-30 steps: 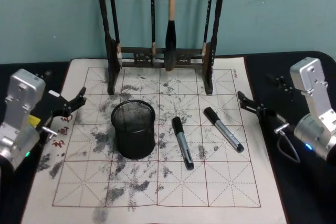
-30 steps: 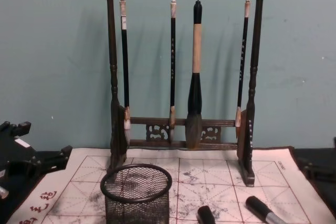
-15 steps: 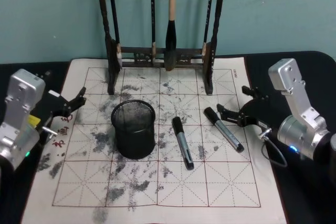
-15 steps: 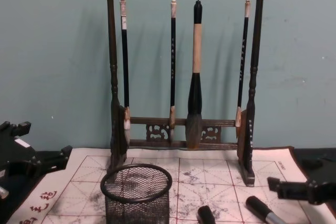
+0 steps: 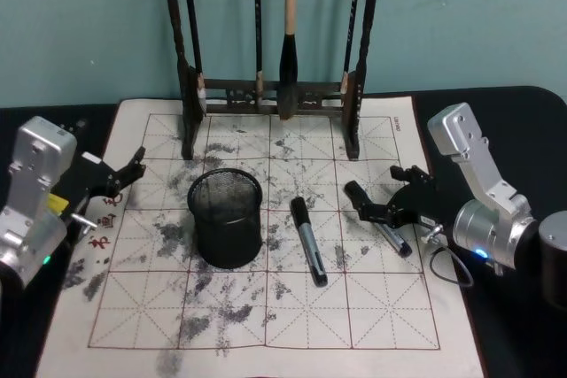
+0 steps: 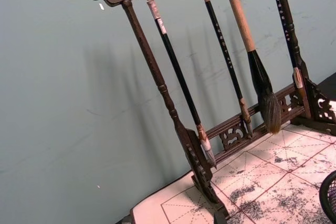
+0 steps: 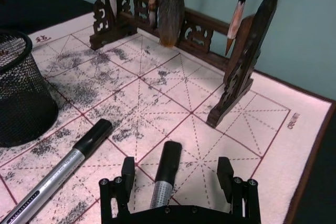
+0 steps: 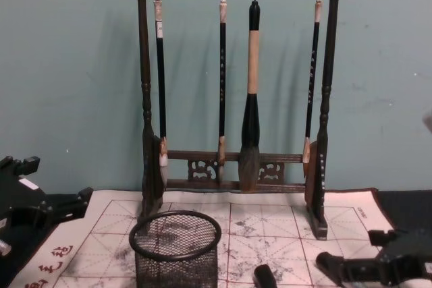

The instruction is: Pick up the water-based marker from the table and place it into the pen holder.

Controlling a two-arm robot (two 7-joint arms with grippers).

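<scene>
Black mesh pen holder (image 5: 227, 238), red-gridded ink-stained mat (image 5: 391, 309)

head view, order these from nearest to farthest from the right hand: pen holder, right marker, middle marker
1. Right marker, between the open right hand's fingers, on the right side of the mat.
2. Middle marker, at the mat's centre.
3. Pen holder, left of centre.
The left hand is parked at the mat's left edge.

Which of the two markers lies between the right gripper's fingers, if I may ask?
The marker farther from the pen holder: the open right gripper straddles it, while the other marker lies apart, nearer the holder.
</scene>
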